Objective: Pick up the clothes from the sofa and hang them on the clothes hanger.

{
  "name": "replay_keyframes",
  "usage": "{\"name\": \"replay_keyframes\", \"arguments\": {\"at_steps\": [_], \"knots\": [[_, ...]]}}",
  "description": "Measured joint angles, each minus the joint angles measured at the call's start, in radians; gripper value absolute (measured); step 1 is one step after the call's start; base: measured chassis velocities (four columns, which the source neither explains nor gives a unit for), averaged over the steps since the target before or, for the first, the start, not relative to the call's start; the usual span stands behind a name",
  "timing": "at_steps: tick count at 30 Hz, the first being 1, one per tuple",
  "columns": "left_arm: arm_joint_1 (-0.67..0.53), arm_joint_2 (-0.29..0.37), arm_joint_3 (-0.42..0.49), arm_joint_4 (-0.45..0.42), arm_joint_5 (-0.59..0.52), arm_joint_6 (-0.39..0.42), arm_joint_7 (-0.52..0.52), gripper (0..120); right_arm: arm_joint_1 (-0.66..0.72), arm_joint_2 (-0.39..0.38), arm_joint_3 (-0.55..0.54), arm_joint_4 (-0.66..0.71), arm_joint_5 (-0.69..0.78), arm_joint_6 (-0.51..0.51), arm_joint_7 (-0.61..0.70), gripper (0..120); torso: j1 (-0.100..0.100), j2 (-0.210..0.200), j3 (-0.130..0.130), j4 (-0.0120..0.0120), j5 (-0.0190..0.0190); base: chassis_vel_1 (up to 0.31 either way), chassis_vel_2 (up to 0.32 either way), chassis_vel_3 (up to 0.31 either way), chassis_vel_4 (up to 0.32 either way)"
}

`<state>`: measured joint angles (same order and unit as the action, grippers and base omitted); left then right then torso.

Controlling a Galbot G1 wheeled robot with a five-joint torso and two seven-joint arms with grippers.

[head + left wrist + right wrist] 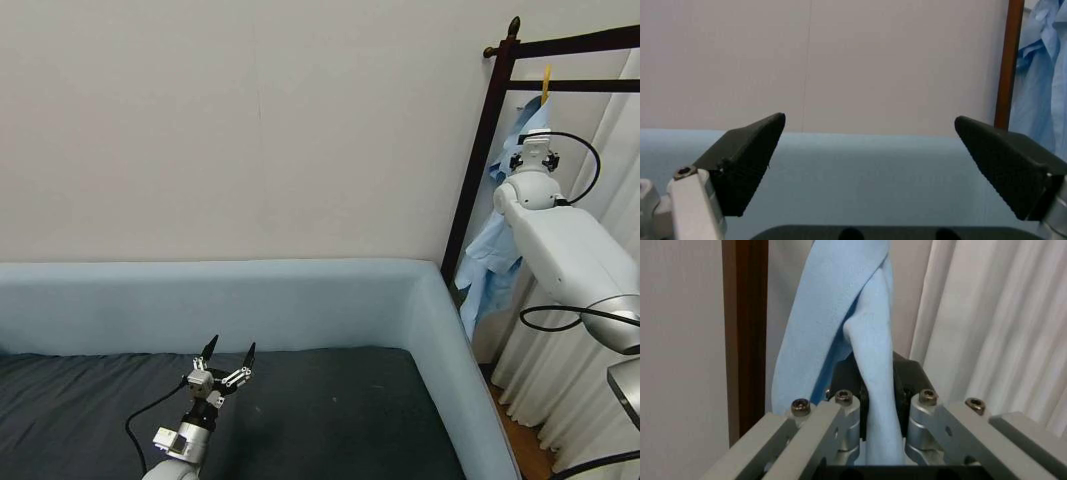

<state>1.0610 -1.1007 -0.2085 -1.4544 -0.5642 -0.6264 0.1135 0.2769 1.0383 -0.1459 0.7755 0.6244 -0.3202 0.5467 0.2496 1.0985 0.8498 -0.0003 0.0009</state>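
While my right arm reaches up toward the dark wooden rack (478, 160), my right gripper (538, 150) is clamped on the blue shirt (490, 250). In the right wrist view a fold of that blue shirt (863, 320) runs down between the black pads of the right gripper (877, 390), which are pressed against it from both sides. The shirt hangs beside the rack's upright post (747, 340), its upper end near a yellow hook (546, 85) on the rack's crossbar; I cannot tell whether the cloth is caught on that hook. Its lower folds hang down past the corner of the sofa (300, 300), between the post and the white curtain (560, 400).

My left gripper (231, 346) is low on my left, above the sofa's dark seat cushion (330, 410), pointing up toward the backrest. Its two black fingers (747, 160) are spread wide apart with nothing between them, and past them the left wrist view shows the pale blue backrest, the plain wall (840, 60) and, off to one side, the rack's post with the blue cloth beside it.
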Motion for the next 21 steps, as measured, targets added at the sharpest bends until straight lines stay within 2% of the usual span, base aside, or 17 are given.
{"name": "replay_keyframes", "arguments": {"at_steps": [12,17,20,21], "knots": [[-0.001,-0.002,0.006,0.0,0.001,0.0,0.002,100,-0.028,-0.028,-0.005,0.065,0.044,-0.068,-0.002,7,0.0,0.0,0.0,0.0,-0.0002,0.0,0.0,0.0,0.0],[-0.005,-0.007,0.007,0.003,-0.001,-0.003,0.003,100,-0.065,-0.056,-0.006,0.139,0.042,-0.075,-0.006,21,0.0,0.0,0.0,0.0002,0.0007,0.0,0.0,0.0,0.0],[-0.003,-0.017,0.002,-0.007,-0.019,-0.01,0.002,100,-0.112,-0.098,0.002,0.248,0.015,-0.005,-0.004,34,0.0,0.0,0.0,0.0,0.0,0.0,0.0,0.0,0.0],[-0.003,-0.017,0.002,-0.007,-0.019,-0.01,0.002,100,-0.112,-0.098,0.002,0.248,0.015,-0.005,-0.004,34,0.0,0.0,0.0,0.0,0.0,0.0,0.0,0.0,0.0]]}}
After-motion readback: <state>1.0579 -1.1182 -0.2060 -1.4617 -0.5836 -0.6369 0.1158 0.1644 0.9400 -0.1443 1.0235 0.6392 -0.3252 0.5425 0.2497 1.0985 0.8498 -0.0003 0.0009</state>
